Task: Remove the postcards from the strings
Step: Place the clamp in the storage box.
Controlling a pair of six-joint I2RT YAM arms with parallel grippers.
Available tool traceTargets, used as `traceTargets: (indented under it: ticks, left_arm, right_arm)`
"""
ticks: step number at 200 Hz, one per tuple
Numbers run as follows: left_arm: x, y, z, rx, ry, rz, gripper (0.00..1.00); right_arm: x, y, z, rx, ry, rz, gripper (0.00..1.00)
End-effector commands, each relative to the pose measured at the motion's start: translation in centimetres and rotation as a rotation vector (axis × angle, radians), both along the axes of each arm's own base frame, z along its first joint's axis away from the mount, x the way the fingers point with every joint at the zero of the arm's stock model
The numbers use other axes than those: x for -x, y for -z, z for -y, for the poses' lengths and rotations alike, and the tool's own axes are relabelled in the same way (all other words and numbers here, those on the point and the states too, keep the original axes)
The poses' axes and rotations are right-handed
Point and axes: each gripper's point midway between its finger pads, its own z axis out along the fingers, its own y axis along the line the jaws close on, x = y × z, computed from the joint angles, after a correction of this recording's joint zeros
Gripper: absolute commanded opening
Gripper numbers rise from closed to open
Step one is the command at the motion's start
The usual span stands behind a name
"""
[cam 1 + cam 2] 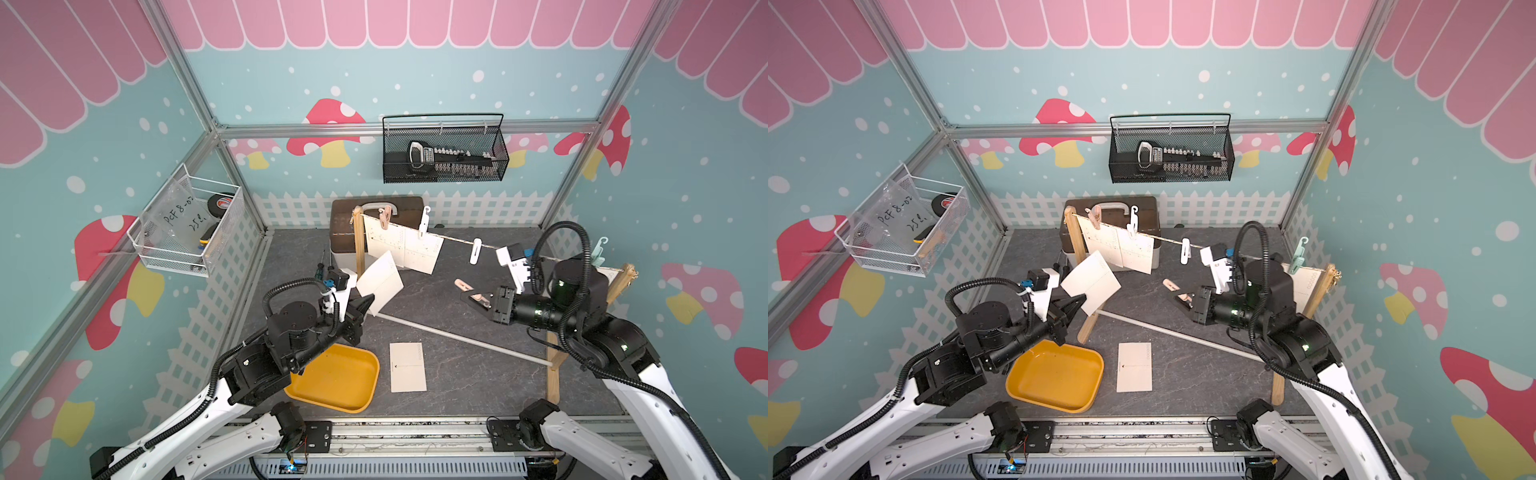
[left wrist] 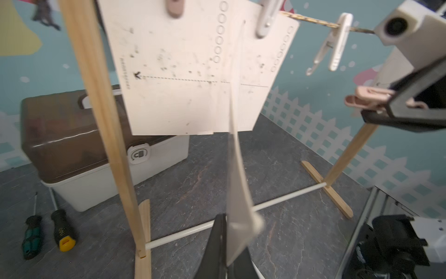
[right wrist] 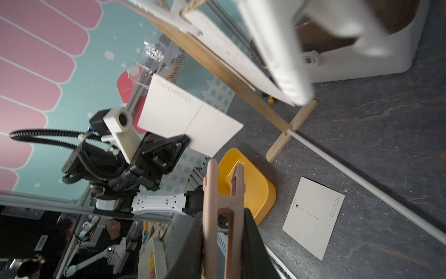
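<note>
on the dark marbled tabletop (image 1: 478,382), ringed by teal mushroom walls (image 1: 685,187), a flat postcard (image 1: 408,368) lies beside a yellow tray (image 1: 336,380). left gripper (image 1: 368,301) pinches a loose postcard (image 1: 380,282); right gripper (image 1: 471,300) clamps a pink peg (image 3: 212,205); three hanging postcards (image 1: 401,245) dangle from the twine (image 1: 457,240).

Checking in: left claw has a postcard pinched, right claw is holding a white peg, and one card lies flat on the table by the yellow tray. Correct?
Not quite: the peg in the right claw is pale pink, not white, as the right wrist view shows. The rest holds: the left claw pinches a postcard, and one card lies flat on the table by the yellow tray.
</note>
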Motion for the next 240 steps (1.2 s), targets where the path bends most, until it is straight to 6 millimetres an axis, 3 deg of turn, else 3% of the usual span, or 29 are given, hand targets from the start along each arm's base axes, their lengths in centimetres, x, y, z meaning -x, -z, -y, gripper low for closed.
traceTargets:
  ticks: [1,37,70,120,152,173,195,214,240]
  left_arm:
    - [-1.0,-0.4,-2.8,0.029,-0.103,-0.058,0.00]
    - [-2.0,0.0,-8.3,0.032,-0.325,-0.085,0.00]
    - [-1.7,0.6,-12.6,-0.007,-0.514,-0.070,0.00]
    - [0.1,-0.4,-17.0,0.001,-0.688,0.012,0.00]
    - [0.7,-1.0,-17.8,0.006,-0.717,0.043,0.00]
    - [0.6,-0.9,-17.5,0.010,-0.704,0.036,0.00]
    - [0.4,-0.7,-17.0,0.018,-0.684,0.024,0.00]
    - [0.1,-0.7,-16.2,0.025,-0.650,0.013,0.00]
    - [-0.4,-0.7,-14.2,0.024,-0.552,-0.018,0.00]
  right_arm:
    - [-0.1,1.6,-2.1,0.104,-0.021,0.091,0.15]
    - [2.0,4.1,-7.6,0.185,-0.161,0.183,0.15]
    - [4.0,8.4,-13.5,0.333,-0.308,0.247,0.16]
    - [5.5,13.6,-21.5,0.399,-0.448,0.312,0.15]
    - [6.2,17.8,-25.1,0.484,-0.520,0.313,0.20]
    - [5.7,19.7,-26.0,0.525,-0.519,0.305,0.37]
    - [4.6,20.0,-25.5,0.566,-0.468,0.323,0.54]
    - [3.9,19.3,-24.4,0.587,-0.420,0.346,0.61]
    - [2.8,17.5,-21.7,0.598,-0.339,0.373,0.62]
